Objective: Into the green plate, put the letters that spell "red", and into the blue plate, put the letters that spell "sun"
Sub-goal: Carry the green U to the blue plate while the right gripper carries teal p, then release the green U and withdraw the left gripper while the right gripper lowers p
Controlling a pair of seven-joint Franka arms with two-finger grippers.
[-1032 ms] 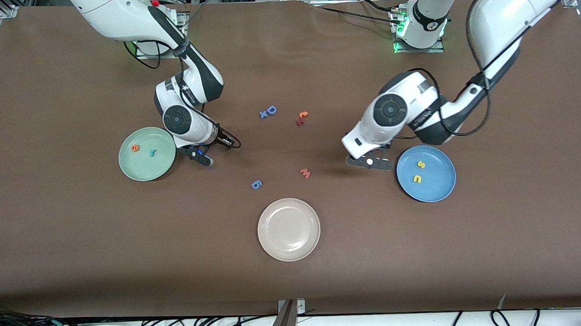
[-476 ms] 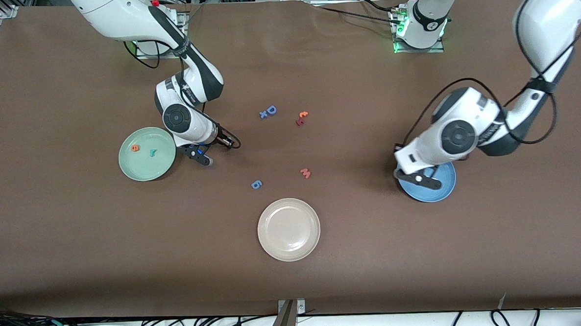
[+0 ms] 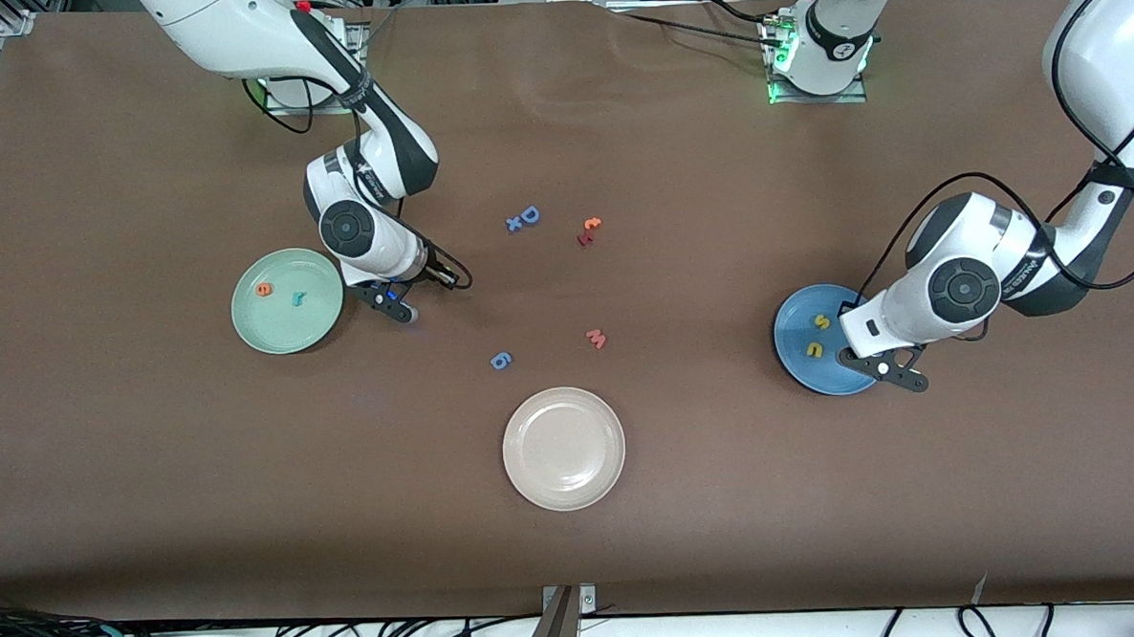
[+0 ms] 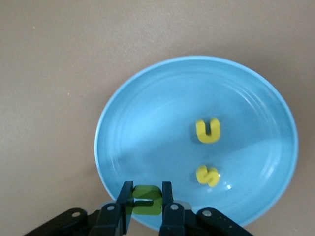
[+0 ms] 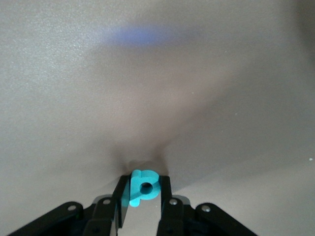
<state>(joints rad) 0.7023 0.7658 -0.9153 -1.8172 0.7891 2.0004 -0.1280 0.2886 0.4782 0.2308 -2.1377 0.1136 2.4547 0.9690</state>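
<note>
The left gripper (image 4: 146, 212) covers part of the olive-green letter (image 4: 145, 200) and the blue plate (image 4: 147, 123)'s rim beside it. The right gripper (image 5: 142, 199) hides the teal "d" (image 5: 142, 187)'s lower end; contact with the table cannot be told.

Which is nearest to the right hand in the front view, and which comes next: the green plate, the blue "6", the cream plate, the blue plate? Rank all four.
Measured from the right hand, on the table beside the green plate:
1. Green plate, right beside it.
2. Blue "6", toward the table's middle.
3. Cream plate, nearest the front camera.
4. Blue plate, at the left arm's end.
</note>
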